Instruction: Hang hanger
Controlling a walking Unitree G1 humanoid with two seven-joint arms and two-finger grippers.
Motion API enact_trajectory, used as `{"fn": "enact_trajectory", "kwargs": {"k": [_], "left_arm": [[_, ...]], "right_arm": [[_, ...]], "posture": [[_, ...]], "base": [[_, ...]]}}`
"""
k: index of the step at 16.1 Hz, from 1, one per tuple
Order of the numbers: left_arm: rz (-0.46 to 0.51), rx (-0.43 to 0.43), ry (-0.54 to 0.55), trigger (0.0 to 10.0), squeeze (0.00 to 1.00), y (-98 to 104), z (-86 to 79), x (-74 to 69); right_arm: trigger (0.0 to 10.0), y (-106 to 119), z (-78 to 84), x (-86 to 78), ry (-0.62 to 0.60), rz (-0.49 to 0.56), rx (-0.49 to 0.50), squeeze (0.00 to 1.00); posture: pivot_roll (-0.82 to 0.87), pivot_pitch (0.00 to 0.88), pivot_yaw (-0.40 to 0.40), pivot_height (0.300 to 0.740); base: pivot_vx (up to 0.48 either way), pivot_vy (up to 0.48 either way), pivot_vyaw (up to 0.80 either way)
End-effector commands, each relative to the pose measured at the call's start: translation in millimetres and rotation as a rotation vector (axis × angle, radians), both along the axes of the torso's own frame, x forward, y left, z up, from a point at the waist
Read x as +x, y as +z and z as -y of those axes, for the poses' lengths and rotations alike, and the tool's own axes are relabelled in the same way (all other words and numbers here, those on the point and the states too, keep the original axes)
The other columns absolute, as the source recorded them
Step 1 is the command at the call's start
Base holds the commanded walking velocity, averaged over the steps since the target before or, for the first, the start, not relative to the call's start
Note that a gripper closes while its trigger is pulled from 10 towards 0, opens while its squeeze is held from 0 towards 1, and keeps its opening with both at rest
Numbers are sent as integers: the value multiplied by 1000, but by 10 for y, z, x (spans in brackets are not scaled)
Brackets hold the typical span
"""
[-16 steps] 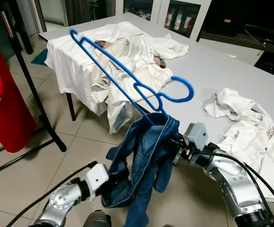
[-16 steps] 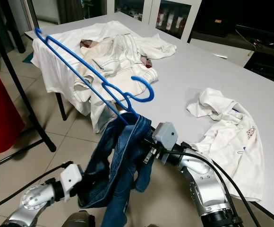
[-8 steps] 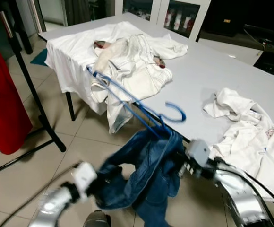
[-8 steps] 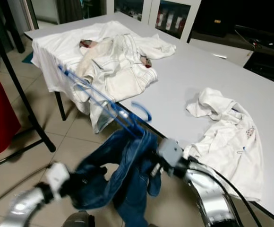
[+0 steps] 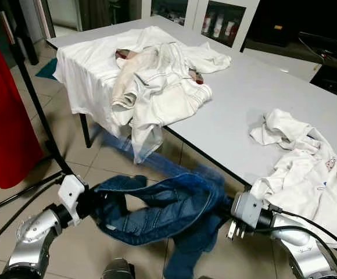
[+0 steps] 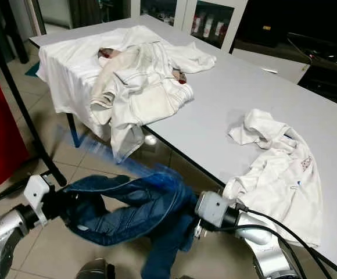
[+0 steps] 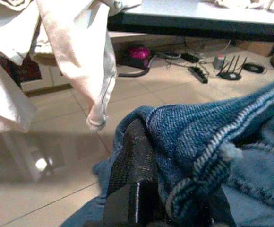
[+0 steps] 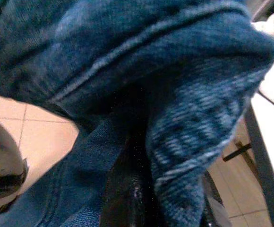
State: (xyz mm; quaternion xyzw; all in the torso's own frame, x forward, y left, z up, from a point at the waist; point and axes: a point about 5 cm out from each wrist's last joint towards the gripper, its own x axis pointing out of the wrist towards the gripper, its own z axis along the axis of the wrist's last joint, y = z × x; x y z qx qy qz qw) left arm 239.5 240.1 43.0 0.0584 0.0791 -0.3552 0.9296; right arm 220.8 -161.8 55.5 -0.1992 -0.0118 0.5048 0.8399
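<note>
A pair of blue jeans [image 5: 157, 206] hangs stretched low above the floor tiles, in front of the table, between my two grippers. My left gripper [image 5: 96, 200] is shut on one end of the denim; one black finger [image 7: 132, 175] shows with cloth folded over it. At the other end my right gripper [image 5: 222, 212] is buried in the jeans [image 8: 184, 113], shut on them. The blue hanger [image 5: 168, 165] is a blurred streak slanting from under the table edge down to the jeans near my right gripper. Its hook is hidden.
The grey table [image 5: 244, 93] carries a heap of white clothes [image 5: 151, 75] that hangs over its near corner, and a crumpled white shirt [image 5: 308, 163] at the right. A red garment [image 5: 0, 133] hangs on a black rack [image 5: 40, 116] at the left. Cables lie under the table.
My left arm has risen and my right arm has dropped, and both have spread apart, pulling the jeans out sideways. The hanger, which stood high over the table a second ago, has swung down below the table edge.
</note>
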Motion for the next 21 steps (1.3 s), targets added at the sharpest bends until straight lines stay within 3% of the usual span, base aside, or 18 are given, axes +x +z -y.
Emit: {"fn": "enact_trajectory", "kwargs": {"k": [1, 4, 10, 13, 15, 21], "left_arm": [[34, -23, -23, 0, 0, 115, 31, 98], [24, 12, -56, 0, 0, 166, 17, 211], [67, 48, -86, 0, 0, 406, -14, 452], [83, 94, -132, 0, 0, 474, -15, 490], [88, 98, -157, 0, 0, 535, -22, 519], [52, 138, -242, 0, 0, 402, 87, 395]], "right_arm": [[0, 18, 43, -3, 27, 24, -27, 0], [0, -32, 58, -41, 122, 49, -106, 0], [0, -114, 79, -19, 189, 40, -216, 0], [0, -153, 116, 7, 217, 70, -298, 0], [0, -182, 139, 32, 181, 44, -297, 0], [0, -295, 234, 135, 95, 4, -383, 0]], "posture": [[165, 31, -109, 710], [162, 29, -107, 710], [162, 32, -106, 710], [159, 28, -101, 710], [160, 26, -100, 710], [160, 22, -94, 710]], "base": [[0, 0, 0], [0, 0, 0], [0, 0, 0], [0, 0, 0], [0, 0, 0], [0, 0, 0]]}}
